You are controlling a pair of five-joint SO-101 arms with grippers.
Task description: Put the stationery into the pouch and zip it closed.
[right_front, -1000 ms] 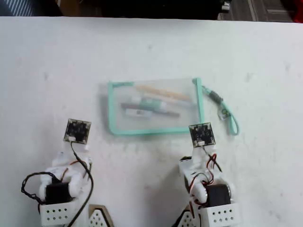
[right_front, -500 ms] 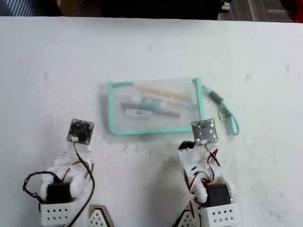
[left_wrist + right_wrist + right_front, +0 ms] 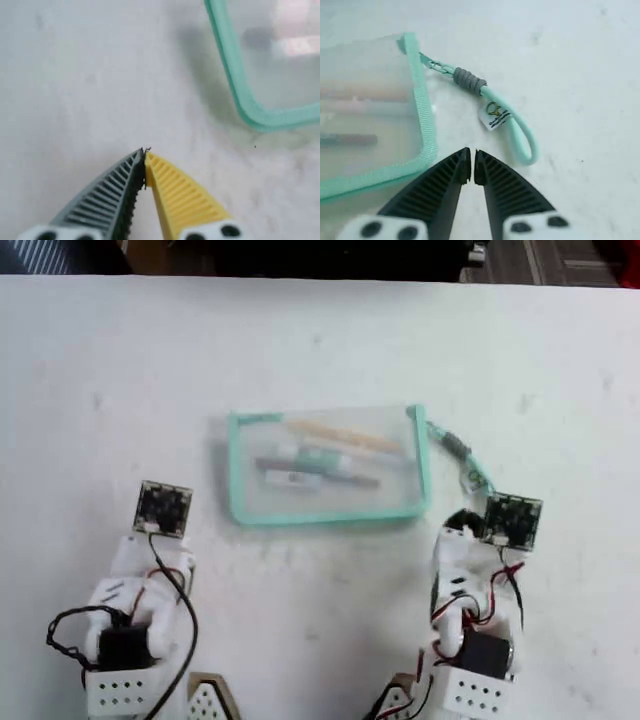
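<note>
The right arm has swung out toward its own side. A second ago its wrist sat over the near right corner of the pouch [image 3: 325,465]; now it hangs clear of that corner, near the wrist strap [image 3: 482,485]. The left arm has barely shifted, and the pouch has not moved.

The right hand [image 3: 472,152] is closed with nothing in it, its tips just short of the strap loop. The left hand [image 3: 145,152] is also closed and empty, over bare table [image 3: 300,340] beside the pouch's near left corner.

The pouch lies flat at mid-table, its long axis running left to right across the robot's front, with the strap end pointing to the robot's right. The stationery [image 3: 320,455] lies inside, along the same axis.

With everything packed and the right hand moved out towards the strap, the task looks still under way. The zip seems to be run to the strap corner, though the closure line is too faint to be sure.
</note>
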